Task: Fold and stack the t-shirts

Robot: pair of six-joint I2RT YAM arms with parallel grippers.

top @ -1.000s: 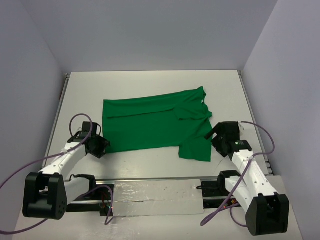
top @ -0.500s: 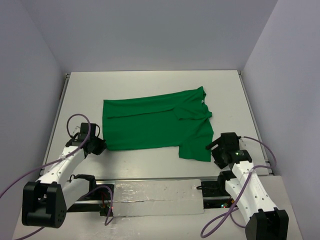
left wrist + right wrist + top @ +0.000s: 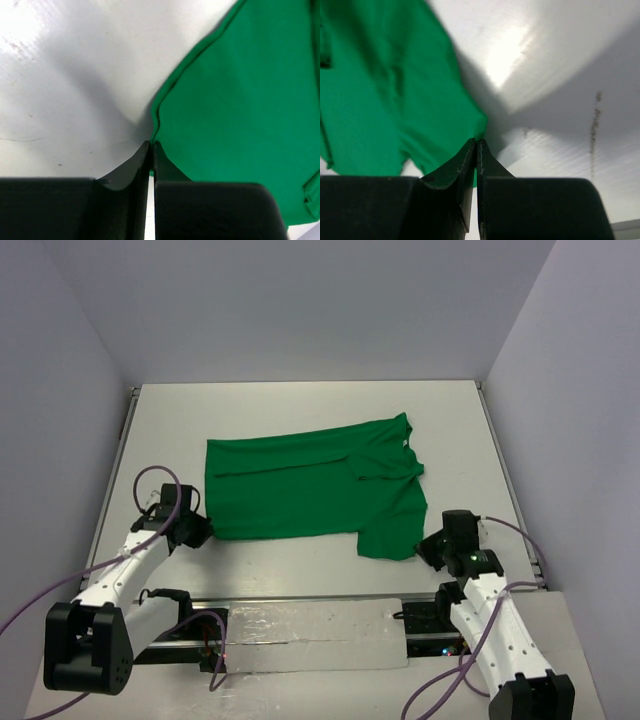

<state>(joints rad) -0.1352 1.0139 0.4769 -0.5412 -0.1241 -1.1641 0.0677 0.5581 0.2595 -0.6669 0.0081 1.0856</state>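
A bright-green t-shirt (image 3: pixel 310 485) lies spread on the white table, partly folded, with a flap hanging toward the near right. My left gripper (image 3: pixel 207 534) is shut on the t-shirt's near-left corner; in the left wrist view the cloth edge (image 3: pixel 156 117) runs into the closed left gripper (image 3: pixel 151 145). My right gripper (image 3: pixel 421 543) is shut on the near-right corner of the flap; in the right wrist view the green corner (image 3: pixel 475 125) meets the closed right gripper (image 3: pixel 476 142).
White walls enclose the table on three sides. A metal rail with a clear sheet (image 3: pixel 310 635) runs along the near edge between the arm bases. Purple cables (image 3: pixel 150 485) loop beside each arm.
Both grippers closed on the shirt's near corners. The right arm moved nearer and lower toward the flap's corner; the left arm barely moved.
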